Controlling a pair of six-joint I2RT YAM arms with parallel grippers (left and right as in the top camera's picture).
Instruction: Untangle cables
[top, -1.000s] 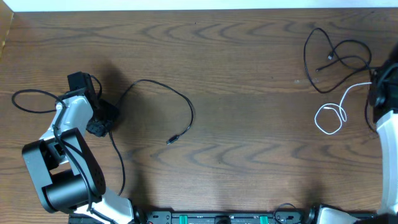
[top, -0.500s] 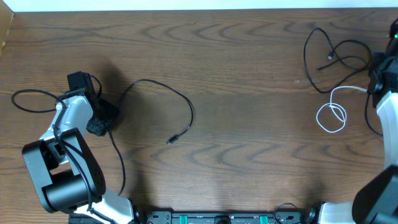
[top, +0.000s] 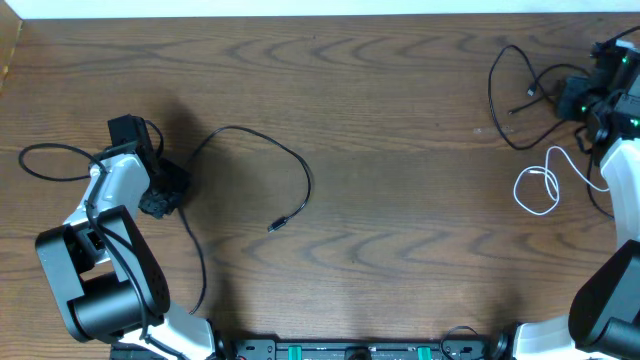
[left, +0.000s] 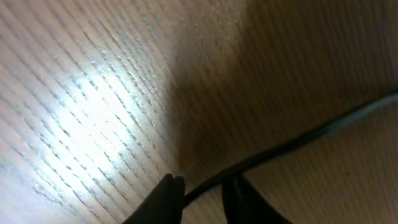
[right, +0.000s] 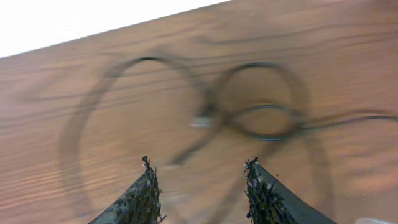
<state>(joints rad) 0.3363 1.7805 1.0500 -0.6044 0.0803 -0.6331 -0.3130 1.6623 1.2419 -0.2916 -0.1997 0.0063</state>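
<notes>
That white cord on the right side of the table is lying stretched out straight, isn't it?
Not quite. The white cord does lie on the right side of the table, but it is curled into a loop, not stretched straight. The overhead view shows it.

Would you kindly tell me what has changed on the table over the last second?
The right end effector appears to have let go of the white cable, whose tail now lies loose, and moved to the left, over the black cable tangle, jaws open. The left end effector and its black cable stayed put.
</notes>
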